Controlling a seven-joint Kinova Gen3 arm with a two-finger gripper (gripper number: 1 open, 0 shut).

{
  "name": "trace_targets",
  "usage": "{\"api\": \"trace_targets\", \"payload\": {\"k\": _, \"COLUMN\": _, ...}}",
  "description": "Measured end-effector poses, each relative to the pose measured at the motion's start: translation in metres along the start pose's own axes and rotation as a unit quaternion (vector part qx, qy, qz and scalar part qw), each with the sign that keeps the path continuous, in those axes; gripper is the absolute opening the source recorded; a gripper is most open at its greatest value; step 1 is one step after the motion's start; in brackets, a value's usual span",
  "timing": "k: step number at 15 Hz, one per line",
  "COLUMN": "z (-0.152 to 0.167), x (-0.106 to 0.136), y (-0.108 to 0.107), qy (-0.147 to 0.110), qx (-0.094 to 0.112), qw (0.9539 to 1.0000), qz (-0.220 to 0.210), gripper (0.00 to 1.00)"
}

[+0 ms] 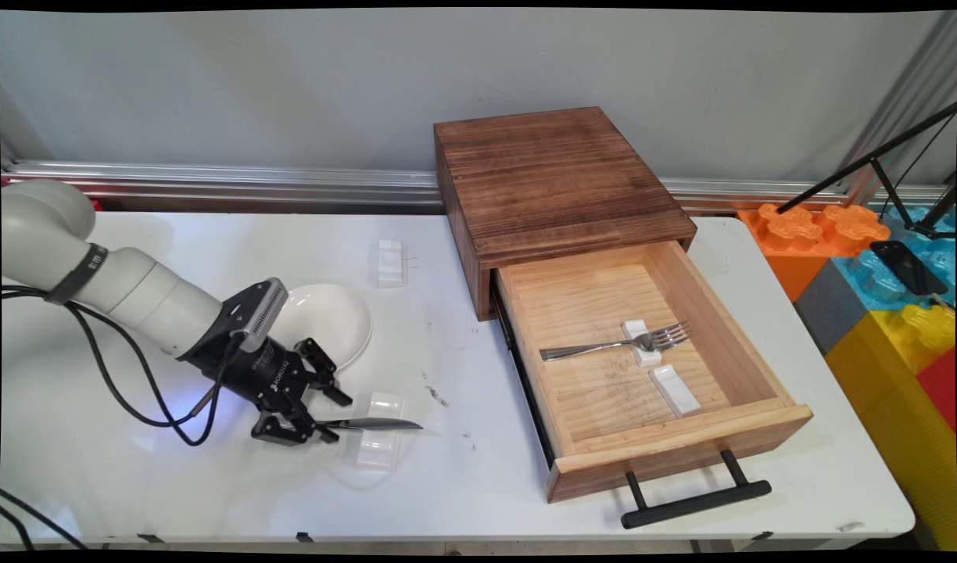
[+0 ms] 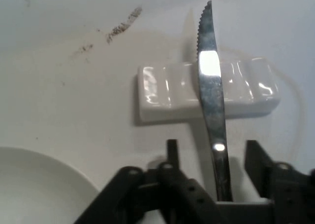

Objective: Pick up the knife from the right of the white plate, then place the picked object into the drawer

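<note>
Knife (image 2: 212, 111), thin, stiff, light and likely slippery steel, lies with its handle between the spread fingers of the gripper (image 2: 211, 157), its serrated blade reaching forward across a white rest (image 2: 167, 93); the handle looks the best hold.

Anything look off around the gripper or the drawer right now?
Nothing is spilled or broken. Dark smudges mark the table beside the knife, which lies across a white rest between the gripper fingers.
</note>
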Motion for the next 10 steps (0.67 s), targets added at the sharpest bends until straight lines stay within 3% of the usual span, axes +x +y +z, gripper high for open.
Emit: {"api": "trace_targets", "payload": {"k": 10, "z": -0.0042, "x": -0.0015, "y": 0.0014, "qy": -0.015, "qx": -0.013, "qw": 0.9998, "qz": 0.007, "gripper": 0.00}}
